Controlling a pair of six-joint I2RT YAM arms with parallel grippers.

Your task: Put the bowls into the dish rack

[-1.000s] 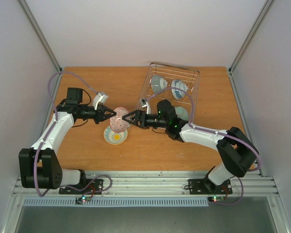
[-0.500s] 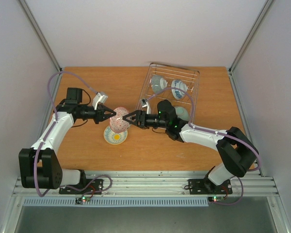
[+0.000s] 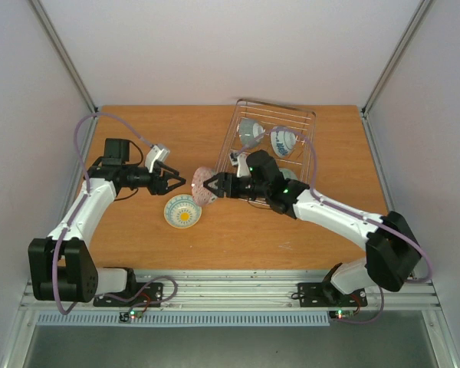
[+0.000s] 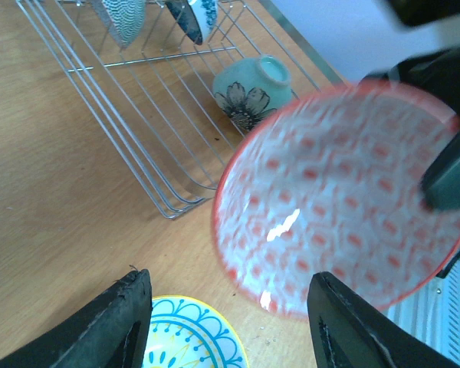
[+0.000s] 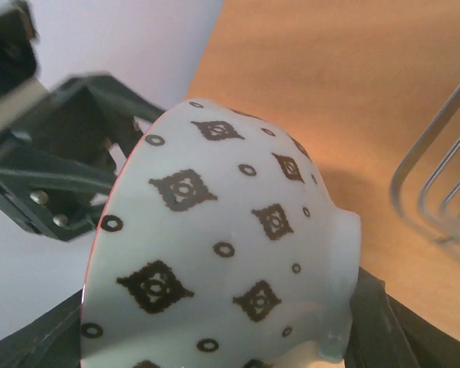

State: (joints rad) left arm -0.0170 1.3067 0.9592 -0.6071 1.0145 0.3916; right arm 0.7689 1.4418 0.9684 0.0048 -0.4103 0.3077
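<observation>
Left arm has let go and stayed put, and the red bowl [image 3: 204, 190] has slid toward the rack [image 3: 300, 123], now in the right gripper [image 3: 213, 184] alone. That gripper is clamped on it with its jaws fairly wide; the left wrist view shows one finger [image 4: 452, 180] lapped over the rim. Bowl's in the air, tipped on edge, red inside facing the left arm and foot pointing back at the right wrist. It hangs just off the rack's near-left corner, over bare table [image 3: 138, 138]. Left gripper [image 3: 176, 182] stands agape and holds nothing, a short gap from the rim. Below it on the table sits the yellow bowl [image 3: 183, 214], not loaded yet. Now the bit that matters: the rack lies to the right and beyond the held bowl, its long side running away from the bases. The right arm is plainly the nearer one; its forearm already crosses the rack's near end. Two patterned bowls [image 3: 251, 130] stand on edge at the far end, and a green bowl [image 4: 253, 83] lies in the near part, so I'd say the free wires between them are the target.
</observation>
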